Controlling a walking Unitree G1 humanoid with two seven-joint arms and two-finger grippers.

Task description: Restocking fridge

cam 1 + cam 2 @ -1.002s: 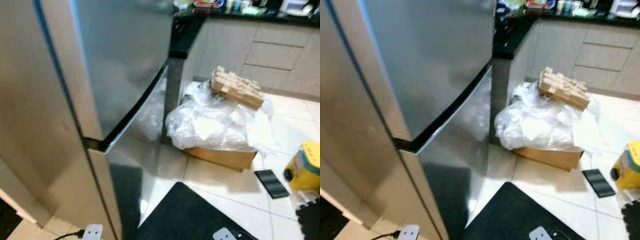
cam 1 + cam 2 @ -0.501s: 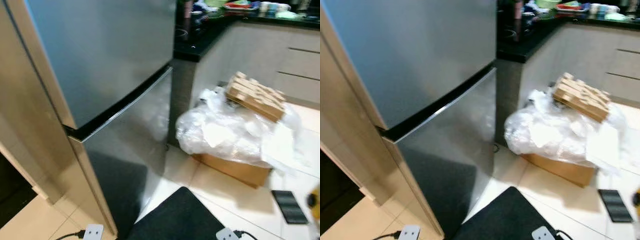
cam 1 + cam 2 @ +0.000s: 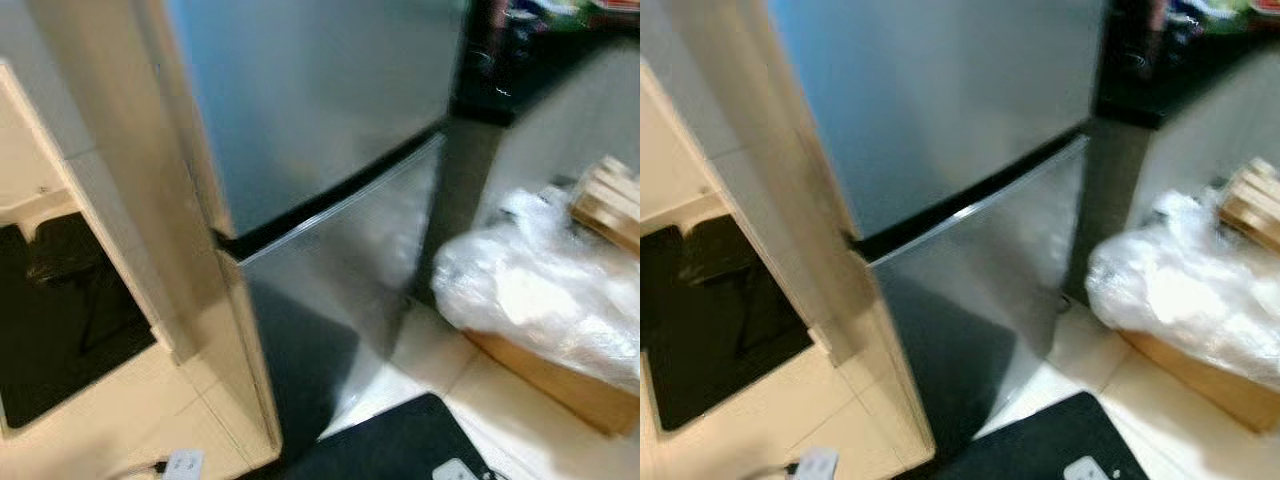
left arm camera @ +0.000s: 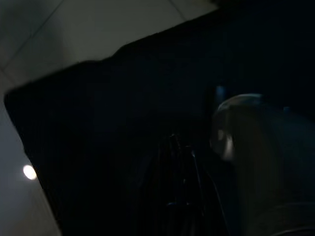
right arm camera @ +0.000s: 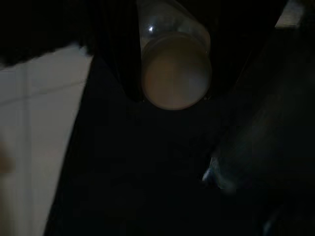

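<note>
The stainless steel fridge stands before me, its upper door and lower door both closed, with a dark seam between them. A beige side panel runs down its left edge. In the dim right wrist view, my right gripper is shut on a clear bottle whose pale round end faces the camera. The left wrist view is very dark; my left gripper hangs over a black mat on pale tiles.
A cardboard box under crumpled clear plastic sits on the floor right of the fridge, with a wooden slatted piece on top. A black mat lies near my feet. Another dark mat lies left.
The camera has swung left: the fridge and box have slid right in the picture, and the floor and dark mat left of the fridge have come into view.
</note>
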